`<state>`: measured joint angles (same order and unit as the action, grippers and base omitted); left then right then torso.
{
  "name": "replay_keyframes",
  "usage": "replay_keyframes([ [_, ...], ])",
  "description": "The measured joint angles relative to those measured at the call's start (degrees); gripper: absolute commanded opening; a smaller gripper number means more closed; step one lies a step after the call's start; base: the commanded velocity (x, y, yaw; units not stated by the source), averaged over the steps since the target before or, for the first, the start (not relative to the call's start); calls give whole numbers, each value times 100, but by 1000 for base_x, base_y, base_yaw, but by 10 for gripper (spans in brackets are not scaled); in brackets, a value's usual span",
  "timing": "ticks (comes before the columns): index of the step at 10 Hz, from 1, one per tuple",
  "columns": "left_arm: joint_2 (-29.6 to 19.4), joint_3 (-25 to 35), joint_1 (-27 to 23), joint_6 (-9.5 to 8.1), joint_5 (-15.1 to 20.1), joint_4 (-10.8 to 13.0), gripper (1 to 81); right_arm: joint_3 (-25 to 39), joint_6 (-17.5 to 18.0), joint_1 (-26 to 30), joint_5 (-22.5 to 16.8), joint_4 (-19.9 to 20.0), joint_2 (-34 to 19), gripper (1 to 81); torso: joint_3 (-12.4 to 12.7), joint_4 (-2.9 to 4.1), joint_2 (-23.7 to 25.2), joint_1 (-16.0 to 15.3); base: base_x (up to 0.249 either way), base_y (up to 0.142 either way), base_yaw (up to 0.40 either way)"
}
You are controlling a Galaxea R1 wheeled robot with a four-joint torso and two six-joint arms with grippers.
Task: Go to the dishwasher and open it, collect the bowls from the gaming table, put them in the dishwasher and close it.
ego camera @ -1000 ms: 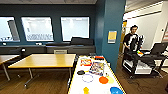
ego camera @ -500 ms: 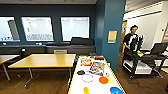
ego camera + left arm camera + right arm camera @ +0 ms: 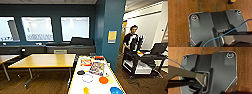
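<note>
I find the gaming table directly ahead, framing unchanged over the last second: no approach under way. Orange bowl and yellow bowl sit on its surface, uncollected. Tool states: cannot tell.

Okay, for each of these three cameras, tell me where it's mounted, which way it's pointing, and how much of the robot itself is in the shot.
Head view: high on the robot, facing forward and down over the gaming table with the orange bowl; a person stands to the right.
Left wrist view: on the left arm's wrist, looking down at the brown floor; the robot's dark plate and a blue cable show.
Right wrist view: on the right wrist, also looking down at brown floor; dark plate and jointed bar show.
Shared: both wrist views show the floor and plate.
</note>
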<state>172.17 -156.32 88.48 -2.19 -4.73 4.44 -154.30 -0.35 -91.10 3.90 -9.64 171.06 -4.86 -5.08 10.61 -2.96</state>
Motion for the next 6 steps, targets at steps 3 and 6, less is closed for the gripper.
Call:
replay_keyframes([
  [3, -12, 0, -9, 0, -6, 0, 811, 0, 0, 9, -7, 0, 0, 811, 0, 0, 2, 6, 101, 0, 0],
  [6, -12, 0, -52, -1, -11, 0, 811, 0, 0, 17, 17, 2, 0, 811, -2, 0, -2, -2, 36, 0, 0],
])
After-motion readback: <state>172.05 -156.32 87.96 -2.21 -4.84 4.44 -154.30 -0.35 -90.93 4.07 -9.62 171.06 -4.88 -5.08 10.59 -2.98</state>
